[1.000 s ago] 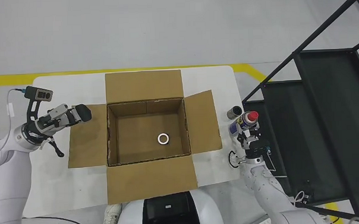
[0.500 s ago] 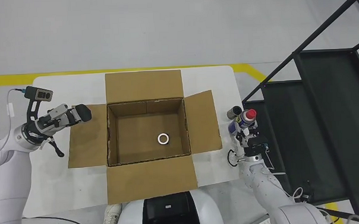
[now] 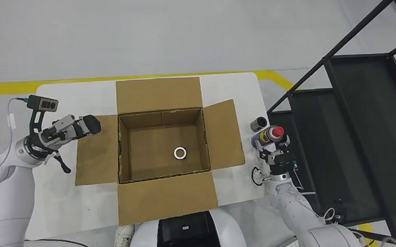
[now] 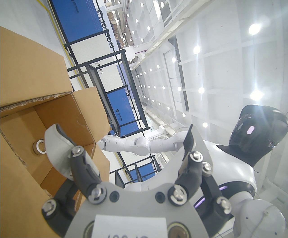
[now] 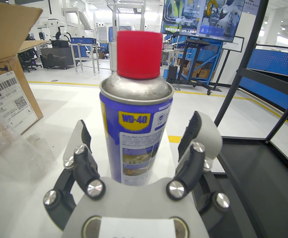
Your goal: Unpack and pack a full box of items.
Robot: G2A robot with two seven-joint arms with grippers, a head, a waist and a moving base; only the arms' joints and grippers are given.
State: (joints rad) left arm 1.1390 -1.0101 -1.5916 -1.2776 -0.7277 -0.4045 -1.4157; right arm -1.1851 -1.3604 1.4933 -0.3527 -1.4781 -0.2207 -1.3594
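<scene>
– Right claw (image 5: 138, 121) is pictured spread wide around an upright spray can (image 5: 136, 108). Its ribbed black pads are set either side, with a gap left on both. The can is stood at the right-hand edge of the white surface (image 3: 70, 206). What has been altered since a second ago?

– Little. Seen from above, the can's red cap has been shifted slightly nearer the robot; the right claw has been opened wider. Left claw (image 4: 122, 133) is held just as before, spread wide and empty, at the outer edge of the left flap of the cardboard box (image 3: 159, 94).

– And the materials?

– The can is a smooth cylinder, wrapped in blue with a printed label and domed in bare metal under a glossy red plastic cap. A second can (image 3: 257, 124), grey-topped, is stood just beside it. Crinkled clear plastic film (image 5: 20, 146) is laid near the claw. The box is made of matt brown corrugated board, its four flaps folded outward, and a ragged edge is shown along one wall. One small pale ring (image 3: 180, 152) is left lying on the box floor.
</scene>
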